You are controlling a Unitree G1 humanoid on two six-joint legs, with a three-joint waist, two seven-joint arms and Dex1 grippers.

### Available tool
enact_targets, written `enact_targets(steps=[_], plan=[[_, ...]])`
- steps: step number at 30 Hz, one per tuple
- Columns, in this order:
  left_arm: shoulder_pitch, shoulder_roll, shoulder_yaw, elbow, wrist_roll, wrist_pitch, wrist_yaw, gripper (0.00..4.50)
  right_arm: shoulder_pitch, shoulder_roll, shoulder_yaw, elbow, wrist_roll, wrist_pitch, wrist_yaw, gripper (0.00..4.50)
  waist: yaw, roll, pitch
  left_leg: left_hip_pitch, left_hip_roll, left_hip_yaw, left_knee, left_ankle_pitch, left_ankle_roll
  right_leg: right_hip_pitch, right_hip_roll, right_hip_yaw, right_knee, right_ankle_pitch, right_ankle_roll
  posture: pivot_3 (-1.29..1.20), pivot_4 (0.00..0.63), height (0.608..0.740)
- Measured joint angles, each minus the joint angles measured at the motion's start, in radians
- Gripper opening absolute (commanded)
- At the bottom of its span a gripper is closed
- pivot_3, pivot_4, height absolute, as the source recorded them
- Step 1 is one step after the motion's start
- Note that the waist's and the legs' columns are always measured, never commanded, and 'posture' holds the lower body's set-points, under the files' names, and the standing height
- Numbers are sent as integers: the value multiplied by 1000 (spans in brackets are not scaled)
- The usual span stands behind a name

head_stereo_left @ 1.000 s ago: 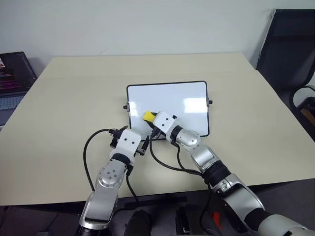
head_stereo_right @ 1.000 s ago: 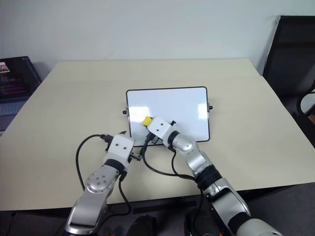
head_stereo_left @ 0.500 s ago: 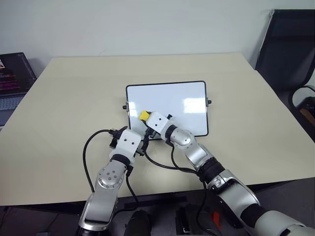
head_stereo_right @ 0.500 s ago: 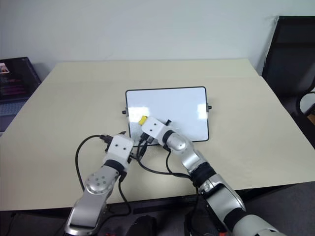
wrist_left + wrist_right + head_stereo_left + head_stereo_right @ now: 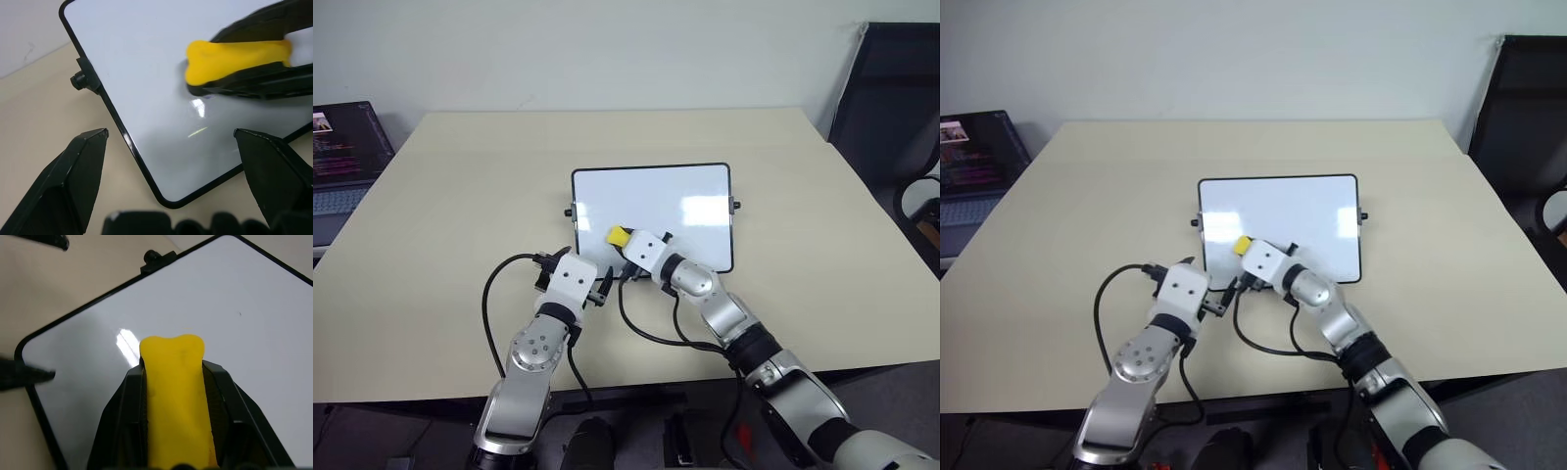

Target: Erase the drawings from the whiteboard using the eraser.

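The whiteboard (image 5: 690, 191) lies flat in the middle of the beige table, black-framed with a small knob (image 5: 78, 78) on its short side. My right gripper (image 5: 172, 367) is shut on the yellow eraser (image 5: 619, 235), which rests over the board's near-left area. The eraser (image 5: 234, 56) also shows between black fingers (image 5: 254, 85) just above the glossy surface. My left gripper (image 5: 171, 137) stands open at the board's near-left corner, with nothing between its fingers. The drawings are out of view; the board surface that shows looks plain white.
An open laptop (image 5: 342, 157) sits at the table's far left. A black chair (image 5: 896, 98) stands past the right edge. Black cables (image 5: 494, 294) loop from both wrists over the near table.
My right gripper slid the eraser toward the board's left edge, then back to the right. The left arm has kept still. The whole picture has shifted slightly.
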Motion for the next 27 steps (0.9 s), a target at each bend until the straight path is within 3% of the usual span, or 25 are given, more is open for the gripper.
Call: enact_targets(steps=[15, 27], plan=[[-13, 0, 2, 12, -1, -1, -1, 4500, 58, -15, -24, -105, 40, 51, 16, 1198, 0, 0, 1, -1, 0, -1, 0, 0, 0, 0, 0, 0, -2, 0, -1, 0, 150, 740], [-10, 4, 20, 12, -1, -1, -1, 4500, -13, 80, -12, 46, 38, -46, -6, 1198, -11, 1, 2, -1, 1, 0, -3, 0, 0, -2, 0, 0, -2, 2, 4, 0, 150, 740]])
